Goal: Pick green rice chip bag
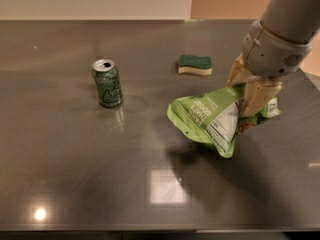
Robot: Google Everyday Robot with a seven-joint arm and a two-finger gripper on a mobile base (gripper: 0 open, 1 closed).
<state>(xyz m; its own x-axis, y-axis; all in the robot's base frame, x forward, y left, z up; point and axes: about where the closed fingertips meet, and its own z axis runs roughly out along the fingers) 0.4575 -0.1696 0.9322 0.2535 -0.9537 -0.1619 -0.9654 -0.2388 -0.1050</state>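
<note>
The green rice chip bag (207,116) is a large crinkly lime-green pouch with white lettering and a white label panel. It hangs tilted above the dark table, its shadow below it on the surface. My gripper (248,95) is at the right, shut on the bag's right end, with its cream fingers (257,98) clamped around the crumpled edge. The grey arm rises from it to the top right corner.
A green soda can (107,82) stands upright at the left of the dark table (75,174). A green-and-yellow sponge (195,64) lies behind the bag. The table's right edge runs just past my arm.
</note>
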